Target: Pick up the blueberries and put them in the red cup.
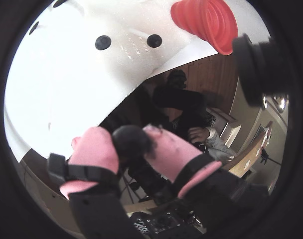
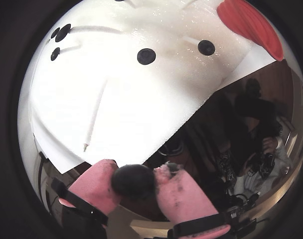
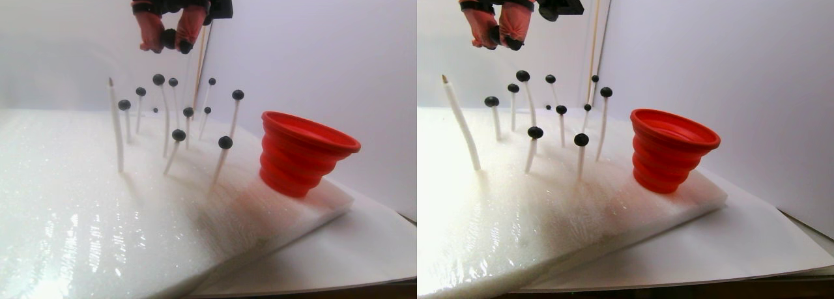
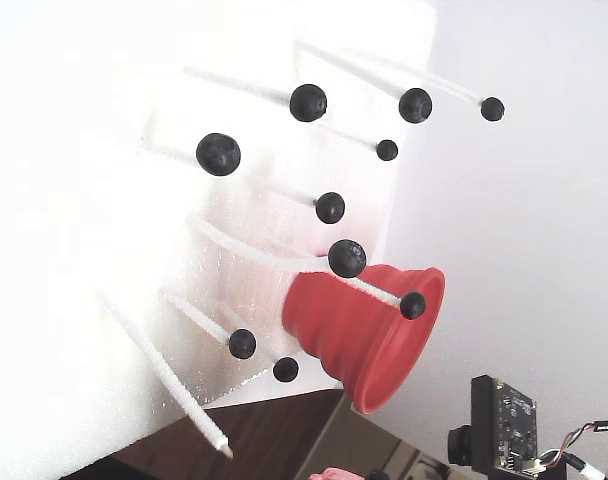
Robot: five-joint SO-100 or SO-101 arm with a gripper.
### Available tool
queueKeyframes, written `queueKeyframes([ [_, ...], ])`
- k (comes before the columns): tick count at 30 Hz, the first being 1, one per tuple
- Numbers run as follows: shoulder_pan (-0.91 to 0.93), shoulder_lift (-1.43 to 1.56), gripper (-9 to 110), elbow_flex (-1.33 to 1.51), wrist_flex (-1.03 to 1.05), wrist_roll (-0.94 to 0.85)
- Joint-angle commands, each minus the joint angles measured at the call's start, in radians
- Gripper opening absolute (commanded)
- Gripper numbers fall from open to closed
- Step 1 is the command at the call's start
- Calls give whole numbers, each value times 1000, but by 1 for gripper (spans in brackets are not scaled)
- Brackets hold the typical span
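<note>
Looking through both wrist views, I see my gripper point(image 1: 133, 142) closed on one dark berry point(image 1: 131, 140), its pink-tipped fingers point(image 2: 94, 185) pressing it from either side. In the stereo pair view the gripper point(image 3: 171, 43) hangs high above the far left of the white foam slab point(image 3: 98, 208), well clear of everything standing on it.

Nearest on the slab, toward the left in the stereo pair view, stands one bare white stick point(image 3: 116, 126) with no berry on its tip. Just beyond it and to the right, the blueberries point(image 3: 178, 135) sit on the tips of thin white sticks, several tilted, spread from the middle of the slab back toward the far wall. In the fixed view, which lies on its side, I count roughly ten of them, each on its own stick point(image 4: 219, 154).

The red cup point(image 3: 300, 152) stands on the right part of the slab, rim up and leaning a little, near the slab's right edge and apart from the closest berry stick. In a wrist view it shows at the top right point(image 1: 206, 22), well away from my gripper.

A small circuit board point(image 4: 504, 425) shows at the fixed view's lower right.
</note>
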Motion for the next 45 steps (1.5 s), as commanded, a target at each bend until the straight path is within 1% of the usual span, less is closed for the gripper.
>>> queueKeyframes([
  [1,41,49,11,-97,5,-14],
  [14,169,52,11,-129,-6,-80],
  [30,321,-18,11,-183,-104,-147],
  [45,448,-81,11,-202,-207,-146],
])
